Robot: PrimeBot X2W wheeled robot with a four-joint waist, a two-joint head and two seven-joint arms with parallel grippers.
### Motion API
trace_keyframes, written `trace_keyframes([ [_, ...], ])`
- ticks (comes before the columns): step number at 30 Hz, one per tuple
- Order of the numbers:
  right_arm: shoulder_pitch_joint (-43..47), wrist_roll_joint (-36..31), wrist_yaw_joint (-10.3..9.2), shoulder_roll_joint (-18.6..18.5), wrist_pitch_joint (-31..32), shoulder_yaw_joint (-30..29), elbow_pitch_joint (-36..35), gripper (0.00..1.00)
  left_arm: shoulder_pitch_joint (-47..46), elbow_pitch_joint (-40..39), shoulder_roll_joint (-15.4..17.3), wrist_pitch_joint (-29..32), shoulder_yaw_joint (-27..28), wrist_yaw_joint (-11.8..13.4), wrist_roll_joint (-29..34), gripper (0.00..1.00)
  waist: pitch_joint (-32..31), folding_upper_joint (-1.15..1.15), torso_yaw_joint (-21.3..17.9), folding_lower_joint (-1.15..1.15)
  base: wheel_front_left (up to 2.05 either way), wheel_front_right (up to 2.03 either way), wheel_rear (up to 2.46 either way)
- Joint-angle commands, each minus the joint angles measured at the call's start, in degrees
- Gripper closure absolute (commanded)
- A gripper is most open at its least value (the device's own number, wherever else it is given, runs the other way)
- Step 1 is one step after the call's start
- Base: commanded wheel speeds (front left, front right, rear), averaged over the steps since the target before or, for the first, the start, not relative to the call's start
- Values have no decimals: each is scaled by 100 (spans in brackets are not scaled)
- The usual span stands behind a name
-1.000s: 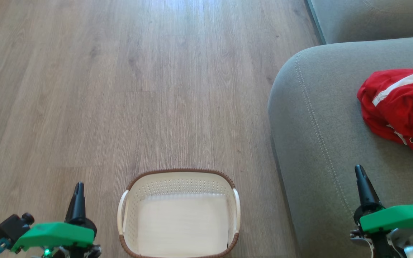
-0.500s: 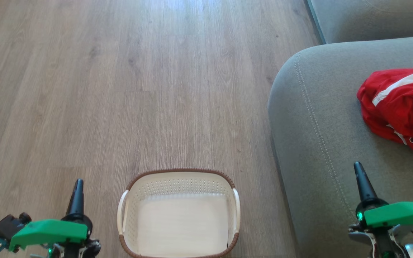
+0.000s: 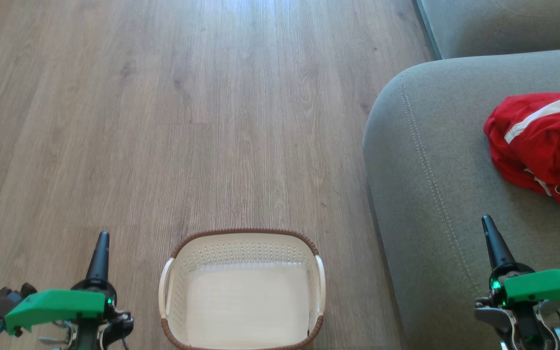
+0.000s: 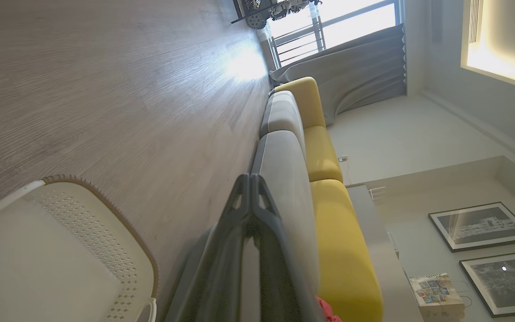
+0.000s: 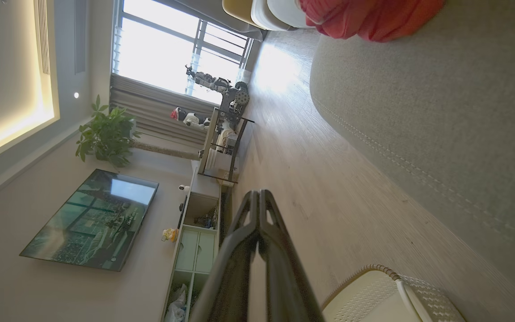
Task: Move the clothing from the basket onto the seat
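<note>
wood-plank floor (image 3: 212,121), sun glare | bright window (image 5: 163,49), grey curtain (image 4: 351,67) | wall television (image 5: 92,219), framed pictures (image 4: 481,226) | potted plant (image 5: 105,138) | yellow sofa cushions (image 4: 342,246)

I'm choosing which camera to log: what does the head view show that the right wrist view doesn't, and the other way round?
Head view's extras: the left gripper, shut, and the whole bare inside of the basket. Right wrist view's extras: a television, a potted plant, a window and a cabinet along the wall. Shared: the red clothing lying on the seat, part of the basket, the wooden floor and the shut right gripper.
</note>
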Motion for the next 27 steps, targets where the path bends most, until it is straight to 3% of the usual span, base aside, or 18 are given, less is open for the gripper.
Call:
trace_keyframes([
  [1, -310, 196, 0, 16, 73, 25, -168, 100, -320, -158, 14, 63, 196, -70, -210, 100, 0, 0, -1, 0, 0, 0, 0],
  [27, -524, 1564, 0, 178, 499, -176, -60, 100, -531, -114, -23, 474, 390, -181, -1765, 100, 4, 0, -13, 0, 0, 0, 0],
])
